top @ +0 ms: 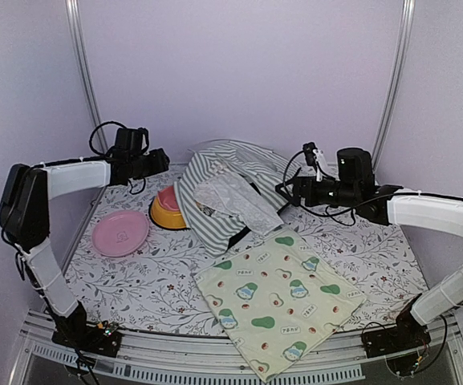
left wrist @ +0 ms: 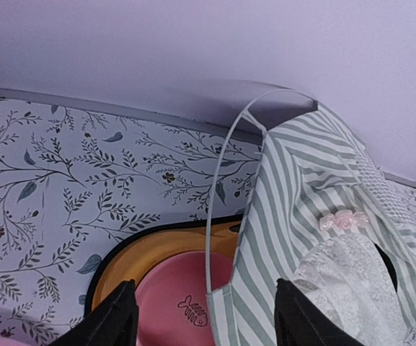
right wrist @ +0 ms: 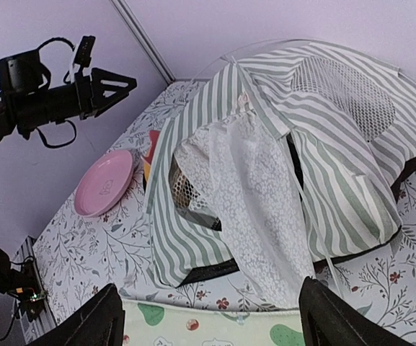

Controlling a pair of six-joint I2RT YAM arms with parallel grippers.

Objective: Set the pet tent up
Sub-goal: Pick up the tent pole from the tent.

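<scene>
So the pet tent sits toward the back middle of the floral-cloth table, and I'd call it half done at best. It has some shape: a thin white pole arcs up along its left side, the round mesh window is stretched out, and the lace door curtain hangs down the front. The whole thing looks slumped and tilted though, not standing square, and its left bottom corner hangs over the orange double pet bowl. The left gripper hovers just beside that corner with its jaws partly open and nothing between them. The right gripper is near the tent's right side, wide apart and also empty, so neither arm has hold of the tent. The avocado-print mat lies flat in front of it and the pink plate sits off to the left. I honestly can't tell if the poles are fully seated at the corners. My guess is what's left is pulling it upright, squaring the base and getting it off the bowl.
</scene>
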